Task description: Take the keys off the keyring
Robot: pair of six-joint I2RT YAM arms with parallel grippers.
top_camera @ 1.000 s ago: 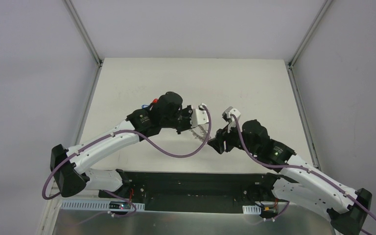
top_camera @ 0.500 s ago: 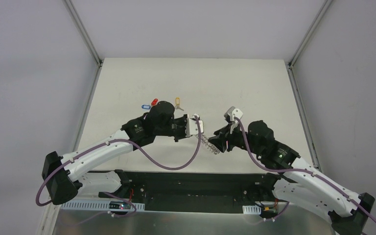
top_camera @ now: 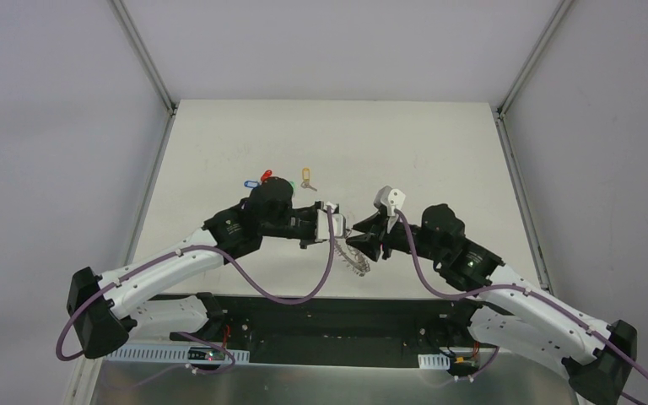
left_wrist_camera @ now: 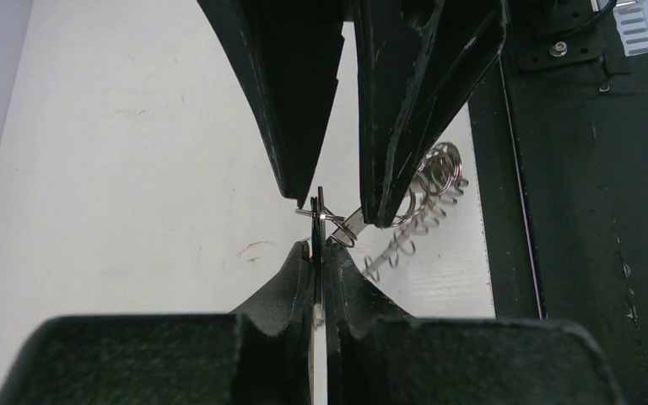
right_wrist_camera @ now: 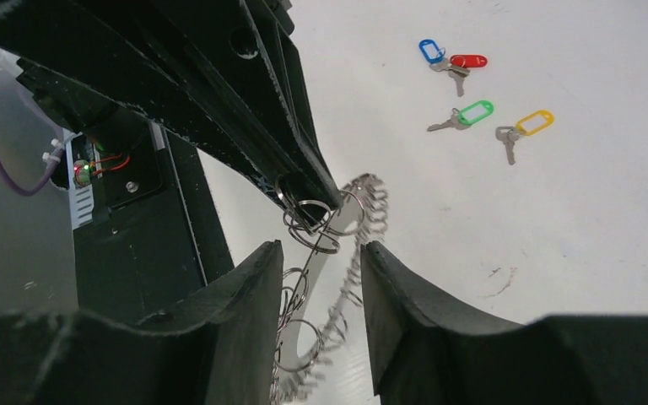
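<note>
My left gripper is shut on a thin dark flat piece, seen edge-on, that looks like the dark tag of a key. The keyring hangs from it by small loops, above the table's near edge. My right gripper is open, with its fingers either side of the dangling keyring and its tips close to the left fingertips. Keys with blue, red, green and yellow tags lie loose on the table. The blue, red and yellow ones show behind the left arm.
The black base plate runs along the near edge, just below the hanging ring. Purple cables loop off both wrists. The white table is bounded by metal frame posts at its far corners.
Both grippers came nearer. The right gripper moved left to straddle the keyring at the left fingertips. The left arm shifted and uncovered the loose keys.
</note>
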